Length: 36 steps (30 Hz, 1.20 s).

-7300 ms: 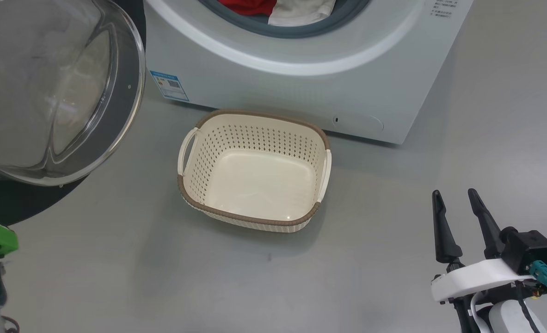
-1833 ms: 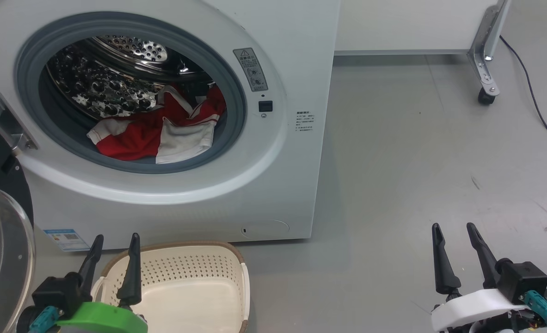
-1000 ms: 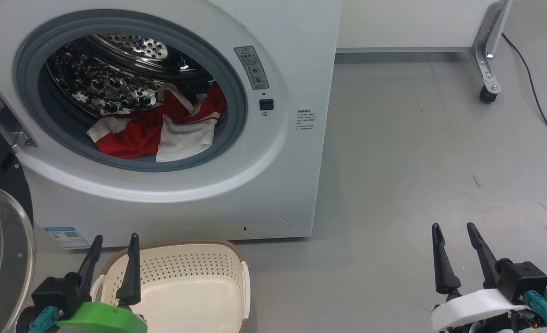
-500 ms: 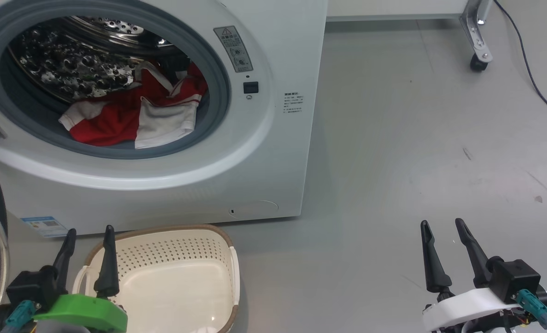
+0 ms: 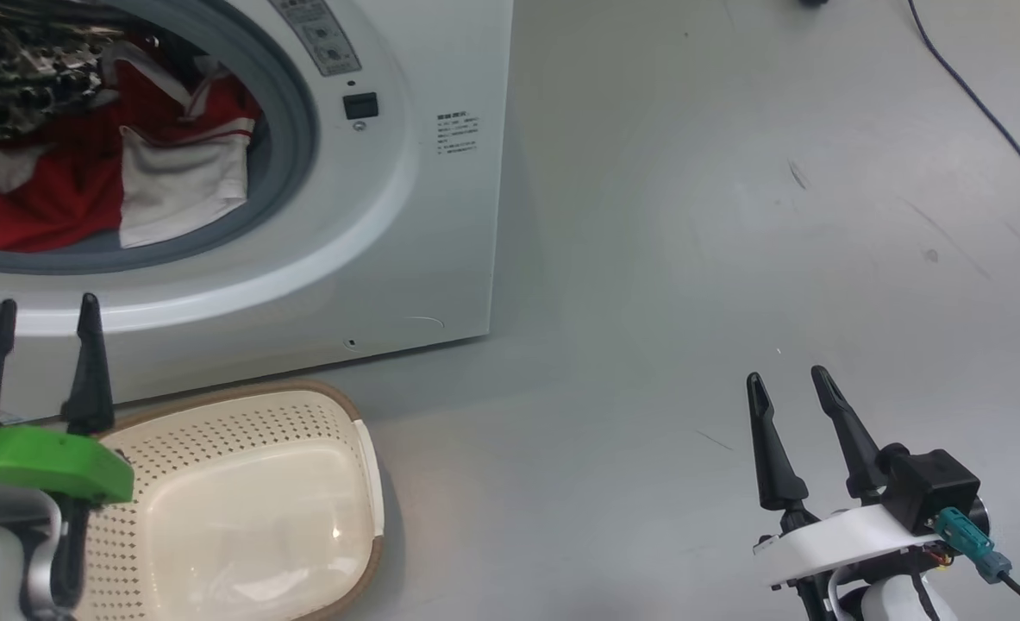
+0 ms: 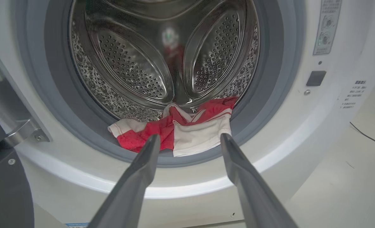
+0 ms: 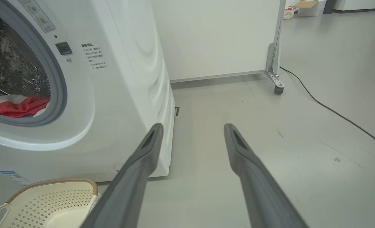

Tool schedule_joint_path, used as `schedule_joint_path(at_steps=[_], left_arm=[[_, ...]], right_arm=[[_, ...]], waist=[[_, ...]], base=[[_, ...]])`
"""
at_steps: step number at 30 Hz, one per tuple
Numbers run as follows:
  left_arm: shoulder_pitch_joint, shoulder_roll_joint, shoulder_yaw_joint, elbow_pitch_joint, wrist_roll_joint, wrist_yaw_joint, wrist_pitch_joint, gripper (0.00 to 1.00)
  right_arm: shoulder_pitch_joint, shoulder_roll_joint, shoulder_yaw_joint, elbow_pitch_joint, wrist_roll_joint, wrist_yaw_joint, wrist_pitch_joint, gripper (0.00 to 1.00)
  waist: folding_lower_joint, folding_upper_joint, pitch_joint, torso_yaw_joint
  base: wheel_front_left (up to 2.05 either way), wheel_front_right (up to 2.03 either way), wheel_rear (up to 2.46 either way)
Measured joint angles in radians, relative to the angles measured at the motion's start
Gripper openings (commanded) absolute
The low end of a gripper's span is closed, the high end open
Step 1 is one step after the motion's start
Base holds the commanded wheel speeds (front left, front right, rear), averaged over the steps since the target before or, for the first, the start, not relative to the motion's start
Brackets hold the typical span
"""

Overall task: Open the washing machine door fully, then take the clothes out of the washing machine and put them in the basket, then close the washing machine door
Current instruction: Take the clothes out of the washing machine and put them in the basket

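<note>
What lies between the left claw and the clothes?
Head view: the white front ring and grey gasket of the washing machine separate the left claw from the clothes.

Wears two long, dark, tapering fingers (image 5: pixel 768 448) on each gripper, with a bright green wrist bracket (image 5: pixel 40 457) behind the left gripper (image 5: pixel 46 302) at 8 o'clock, and a white bracket (image 5: pixel 829 539), black camera block (image 5: pixel 932 483) and teal cable plug (image 5: pixel 966 533) behind the right gripper (image 5: pixel 786 374) at 4 o'clock.

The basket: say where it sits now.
The basket sits on the floor at the head view's lower left, just in front of the washing machine, its left side hidden by the left end effector.
</note>
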Motion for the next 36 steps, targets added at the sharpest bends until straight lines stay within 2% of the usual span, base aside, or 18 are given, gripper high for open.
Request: schedule_joint_path(at_steps=[6,9,17,20,26,36], left_arm=[[-0.12,0.051,0.007,0.009,-0.002,0.003,0.087,1.0],[-0.183,0.055,0.013,0.027,-0.011,0.01,0.133,1.0],[-0.309,0.056,0.071,0.146,-0.101,0.071,0.272,1.0],[-0.349,0.062,0.087,0.189,-0.116,0.081,0.316,1.0],[-0.437,0.075,0.094,0.256,-0.126,0.1,0.398,1.0],[-0.554,0.142,0.124,0.365,-0.106,0.128,0.484,1.0]], right_arm=[[-0.031,0.02,0.025,0.002,0.0,0.002,0.0,1.0],[-0.043,0.027,0.031,0.005,0.0,0.004,0.0,1.0],[-0.081,0.035,0.043,0.007,0.001,0.009,0.0,1.0],[-0.084,0.039,0.042,0.007,0.002,0.009,0.0,1.0],[-0.096,0.045,0.043,0.004,0.002,0.009,0.0,1.0],[-0.128,0.049,0.062,-0.007,0.003,0.01,0.0,1.0]], waist=[[0.0,0.0,0.064,-0.063],[0.0,0.0,0.094,-0.094],[0.0,0.0,0.159,-0.173],[0.0,0.0,0.178,-0.2],[0.0,0.0,0.214,-0.238],[0.0001,0.0,0.256,-0.273]], base=[[0.0,0.0,0.0],[0.0,0.0,0.0],[0.0,0.0,0.0],[0.0,0.0,0.0],[0.0,0.0,0.0],[0.0,0.0,0.0]])
